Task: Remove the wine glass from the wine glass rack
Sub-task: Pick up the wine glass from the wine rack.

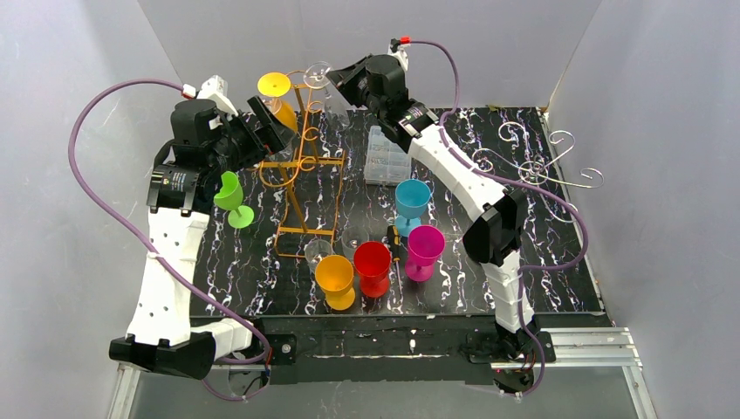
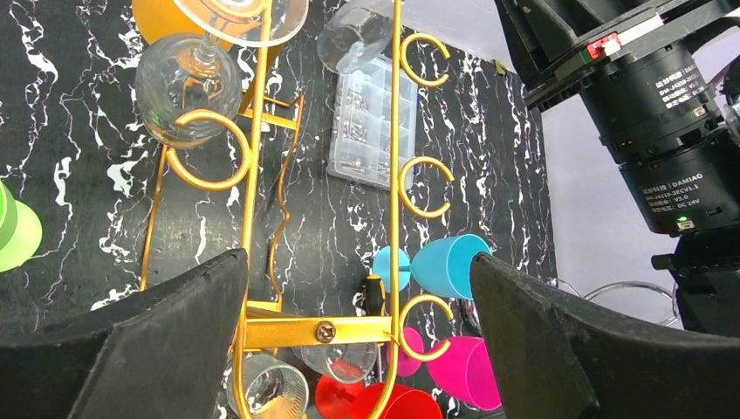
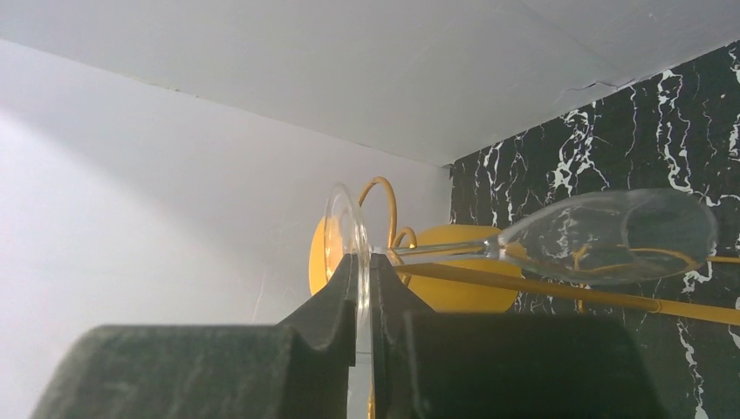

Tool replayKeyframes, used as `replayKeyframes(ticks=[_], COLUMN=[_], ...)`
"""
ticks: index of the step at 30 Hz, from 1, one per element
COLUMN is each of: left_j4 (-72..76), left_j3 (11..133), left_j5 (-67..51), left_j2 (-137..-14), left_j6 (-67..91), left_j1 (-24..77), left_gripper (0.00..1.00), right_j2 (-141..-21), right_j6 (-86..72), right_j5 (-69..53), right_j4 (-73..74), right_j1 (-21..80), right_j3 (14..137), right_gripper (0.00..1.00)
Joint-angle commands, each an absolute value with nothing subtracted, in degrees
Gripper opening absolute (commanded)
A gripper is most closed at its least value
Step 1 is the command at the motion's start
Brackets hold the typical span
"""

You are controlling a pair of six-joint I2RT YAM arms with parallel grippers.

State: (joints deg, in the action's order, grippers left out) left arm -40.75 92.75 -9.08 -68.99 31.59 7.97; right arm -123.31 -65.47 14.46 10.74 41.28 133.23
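Wine glass (image 3: 611,234) isn't off yet imo: it hangs upside down at the far top end of the rack (image 1: 301,166), stem along a gold rail. The right gripper (image 3: 364,288) is pinching its foot edge-on, so the grab looks done and only the pull-away is left. Near to far around it: orange cup (image 1: 335,281), red cup (image 1: 373,266) and pink cup (image 1: 424,250) up front, the left gripper (image 2: 358,262) spread wide by the rack's frame holding nothing, a clear box (image 1: 387,157), and a yellow glass (image 1: 275,87) hanging just beside the target, probably the thing to bump.
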Motion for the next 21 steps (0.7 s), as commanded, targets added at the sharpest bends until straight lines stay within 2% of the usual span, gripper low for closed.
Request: replayKeyframes(ticks=[1, 8, 21], left_j4=[-40.43, -40.1, -39.48], left_j3=[92.38, 92.08, 90.87], left_j5=[-9.82, -10.1, -10.52], left_j2=[-68.04, -68.03, -68.05], left_j6=[31.55, 31.86, 32.41], left_j1=[7.56, 7.39, 7.39], left_gripper=[0.98, 0.98, 0.98], right_j2=[-119.45, -117.68, -116.37], right_j6=[-65.0, -64.54, -64.76], right_j5=[15.18, 16.33, 16.49], right_j4=[8.17, 9.03, 8.71], right_j1=[41.51, 41.43, 41.48], right_j3=[133.51, 132.29, 131.2], right_gripper=[0.08, 0.02, 0.01])
